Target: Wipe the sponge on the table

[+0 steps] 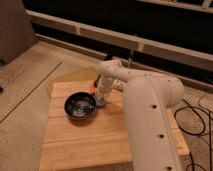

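The table is a low square with a light slatted wooden top. My white arm reaches over it from the lower right and bends down near the far edge. The gripper points down at the tabletop, right beside the right rim of the black bowl. A small blue patch, the sponge, shows on the table just under the gripper tip, mostly hidden by it. I cannot tell whether the gripper is holding the sponge.
An orange piece lies at the table's far edge, just behind the gripper. Black cables trail on the speckled floor to the right. A low wall with a rail runs behind the table.
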Tool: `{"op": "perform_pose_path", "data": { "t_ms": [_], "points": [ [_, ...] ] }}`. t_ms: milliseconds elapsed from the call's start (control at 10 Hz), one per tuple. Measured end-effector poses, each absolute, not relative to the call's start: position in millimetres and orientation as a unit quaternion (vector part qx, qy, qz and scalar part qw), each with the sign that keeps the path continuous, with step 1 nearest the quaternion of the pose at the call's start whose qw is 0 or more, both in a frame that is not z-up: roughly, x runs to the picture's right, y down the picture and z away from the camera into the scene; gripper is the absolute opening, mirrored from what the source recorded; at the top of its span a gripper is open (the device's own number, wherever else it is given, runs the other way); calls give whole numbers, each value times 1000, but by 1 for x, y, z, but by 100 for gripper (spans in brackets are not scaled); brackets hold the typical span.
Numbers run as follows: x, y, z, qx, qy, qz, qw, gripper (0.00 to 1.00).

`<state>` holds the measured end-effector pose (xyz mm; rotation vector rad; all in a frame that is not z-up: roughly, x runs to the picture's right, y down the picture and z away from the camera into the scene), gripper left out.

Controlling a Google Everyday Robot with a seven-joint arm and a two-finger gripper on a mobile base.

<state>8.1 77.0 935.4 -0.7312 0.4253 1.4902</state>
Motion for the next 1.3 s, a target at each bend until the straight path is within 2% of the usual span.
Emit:
{"op": "perform_pose_path", "data": {
  "t_ms": [200,300,400,600,1000,1100,1300],
  "points": [
    [33,78,936,-308,204,661,653,0],
    [39,70,939,-299,205,664,654,6],
    [40,64,940,-295,202,664,657,14],
    [32,54,939,-295,193,653,670,36],
    [30,61,935,-312,193,647,668,76],
    [31,61,935,-314,193,648,666,80],
    [32,62,934,-316,194,648,666,80]
  ]
}}
